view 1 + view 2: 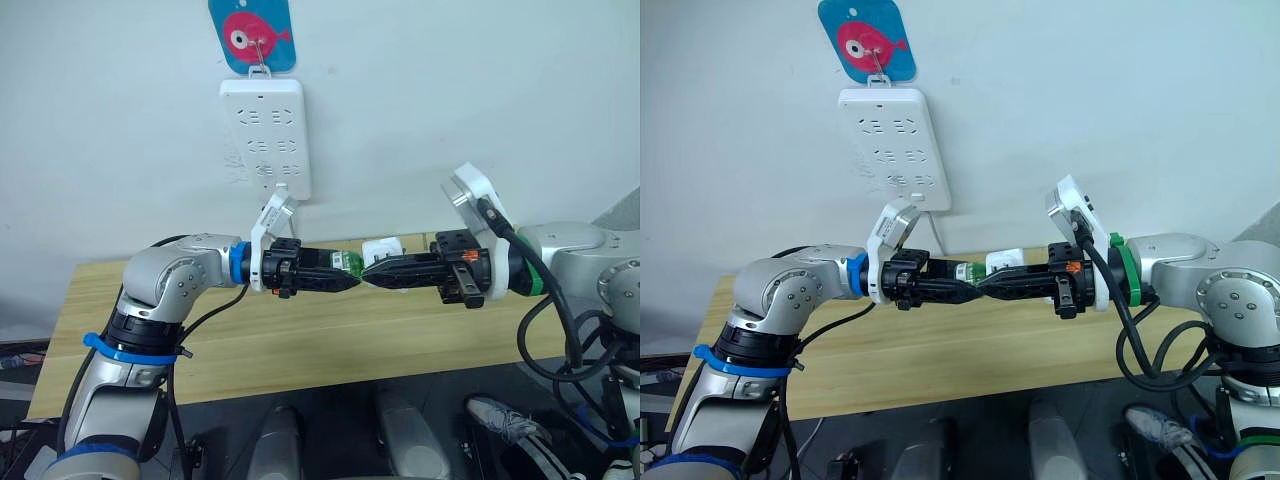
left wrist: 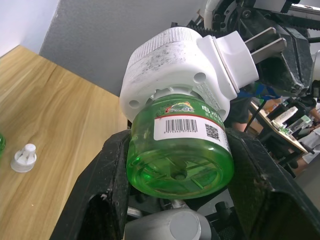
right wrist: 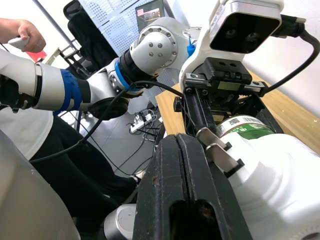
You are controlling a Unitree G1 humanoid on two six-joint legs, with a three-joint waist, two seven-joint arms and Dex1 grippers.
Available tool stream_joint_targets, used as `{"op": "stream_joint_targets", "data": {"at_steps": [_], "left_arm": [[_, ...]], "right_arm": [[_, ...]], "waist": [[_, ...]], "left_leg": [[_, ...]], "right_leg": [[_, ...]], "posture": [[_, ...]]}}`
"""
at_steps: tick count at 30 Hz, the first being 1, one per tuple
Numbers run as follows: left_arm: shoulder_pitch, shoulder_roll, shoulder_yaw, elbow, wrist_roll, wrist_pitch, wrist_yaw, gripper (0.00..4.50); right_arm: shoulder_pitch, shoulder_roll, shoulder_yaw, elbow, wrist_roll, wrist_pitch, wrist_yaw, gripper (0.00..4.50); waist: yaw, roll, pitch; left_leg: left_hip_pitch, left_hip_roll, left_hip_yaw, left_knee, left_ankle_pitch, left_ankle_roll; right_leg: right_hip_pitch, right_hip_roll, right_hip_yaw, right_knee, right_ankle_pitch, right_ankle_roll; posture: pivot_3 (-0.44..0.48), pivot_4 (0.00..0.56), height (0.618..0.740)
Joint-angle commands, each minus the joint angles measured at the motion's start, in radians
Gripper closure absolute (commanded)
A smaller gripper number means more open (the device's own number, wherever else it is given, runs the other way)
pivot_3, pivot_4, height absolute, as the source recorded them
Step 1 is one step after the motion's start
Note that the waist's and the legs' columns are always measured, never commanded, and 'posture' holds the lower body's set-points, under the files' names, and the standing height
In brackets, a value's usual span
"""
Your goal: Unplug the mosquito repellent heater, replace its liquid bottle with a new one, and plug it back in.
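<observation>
I've got both arms meeting tip to tip above the wooden table [image 1: 300, 340], below and right of the white power strip [image 1: 266, 135] on the wall. My left gripper [image 1: 345, 283] is clamped on the green liquid bottle [image 2: 182, 150]; in the left wrist view the black fingers [image 2: 107, 185] press the bottle on both sides. The bottle is seated in the mosquito repellent heater [image 2: 175, 70], the white rounded unit, held off the table by my left gripper, unplugged, well apart from the power strip. My right gripper [image 1: 372, 272] is closed on nothing, beside the heater's plug end; the right wrist view has its fingers pinched together beside the two metal prongs [image 3: 218, 149], with the white body [image 3: 280, 175] alongside them.

Labels: the bottle carries a white sticker with a barcode [image 2: 176, 129] and a QR code [image 2: 213, 131], above it a green band with white characters and a small logo, too small to read. Printed digits under the barcode are unreadable.

A small white cap [image 2: 24, 157] stands on the table, apart from the bottle. A blue tag with a pink fish [image 1: 254, 34] hangs just above the power strip. A person's hand [image 3: 22, 32] shows in the right wrist view.
</observation>
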Motion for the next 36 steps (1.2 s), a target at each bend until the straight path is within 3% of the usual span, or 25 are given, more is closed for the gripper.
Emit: {"op": "stream_joint_targets", "data": {"at_steps": [1, 9, 16, 20, 30, 36], "left_arm": [[0.003, 0.009, -0.019, -0.061, -0.007, -0.014, -0.049, 2.19], [0.004, 0.01, -0.022, -0.063, 0.0, -0.021, -0.056, 2.19], [-0.002, -0.018, 0.025, 0.022, -0.017, 0.014, -0.017, 2.19], [-0.005, -0.023, 0.037, 0.051, -0.019, 0.024, -0.016, 2.19], [-0.009, -0.111, 0.176, 0.106, -0.167, 0.197, 0.105, 2.19], [-0.005, -0.173, 0.295, 0.119, -0.318, 0.352, 0.239, 2.19]], "right_arm": [[0.001, -0.001, -0.037, 0.002, 0.002, -0.015, -0.023, 4.5], [0.008, 0.0, -0.032, 0.009, -0.018, -0.019, -0.021, 4.5], [0.066, -0.063, -0.112, -0.089, 0.067, -0.05, 0.114, 4.5], [0.108, -0.137, -0.127, -0.134, 0.013, -0.075, 0.168, 3.59], [0.248, -0.141, -0.256, -0.067, 0.012, -0.133, 0.034, 0.0], [0.371, -0.045, -0.401, -0.031, 0.148, -0.187, -0.18, 0.0]], "waist": [[0.0, 0.0, 0.0], [0.0, 0.0, 0.0], [0.002, 0.0, 0.0], [0.0, 0.0, 0.0], [0.001, 0.0, 0.0], [-0.001, 0.0, -0.001]], "left_leg": [[0.0, 0.0, 0.0, 0.0, 0.0, 0.0], [0.0, 0.0, 0.0, 0.0, 0.0, 0.0], [0.0, 0.0, 0.0, 0.0, 0.0, 0.0], [0.0, 0.0, 0.0, 0.0, 0.0, 0.001], [0.0, 0.0, 0.0, 0.0, 0.0, 0.0], [0.0, 0.0, 0.0, 0.001, 0.0, 0.0]], "right_leg": [[0.0, 0.0, 0.0, 0.0, 0.0, 0.0], [0.0, 0.0, 0.0, 0.0, 0.0, 0.0], [0.0, 0.0, 0.0, 0.0, 0.0, 0.0], [0.0, 0.0, 0.0, 0.0, 0.0, 0.0], [0.0, 0.0, 0.0, 0.0, 0.0, 0.0], [0.0, 0.0, 0.0, 0.001, 0.0, 0.0]], "posture": [[-0.204, 0.199, 0.725], [-0.204, 0.198, 0.725], [-0.213, 0.196, 0.725], [-0.221, 0.196, 0.725], [-0.227, 0.196, 0.725], [-0.237, 0.197, 0.725]]}}
